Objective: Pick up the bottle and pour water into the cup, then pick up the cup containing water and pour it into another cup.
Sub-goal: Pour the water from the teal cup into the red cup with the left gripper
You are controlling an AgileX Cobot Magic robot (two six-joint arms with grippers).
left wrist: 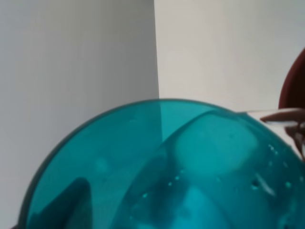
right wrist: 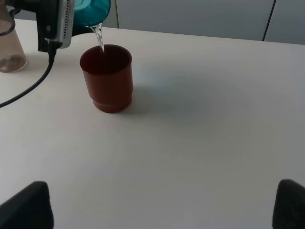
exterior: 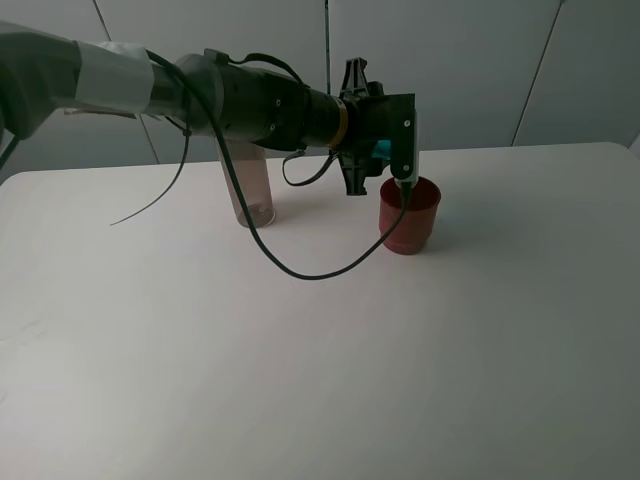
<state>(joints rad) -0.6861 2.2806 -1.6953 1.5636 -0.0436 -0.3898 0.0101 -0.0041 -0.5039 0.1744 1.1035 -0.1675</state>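
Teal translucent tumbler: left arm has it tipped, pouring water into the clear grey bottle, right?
Not the bottle. The right wrist view shows the stream from the teal translucent tumbler falling into the opaque dark-red plastic cup; the clear grey bottle stands apart.

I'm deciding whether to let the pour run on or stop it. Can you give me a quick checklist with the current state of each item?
1. Teal cup held in left gripper, tipped: ok.
2. Water stream falls inside red cup rim: ok.
3. Red cup upright on table: ok.
4. Fill level in red cup: cannot tell.
5. Bottle upright, clear of the pour: ok.
6. Right gripper fingers apart, away from both cups: ok.
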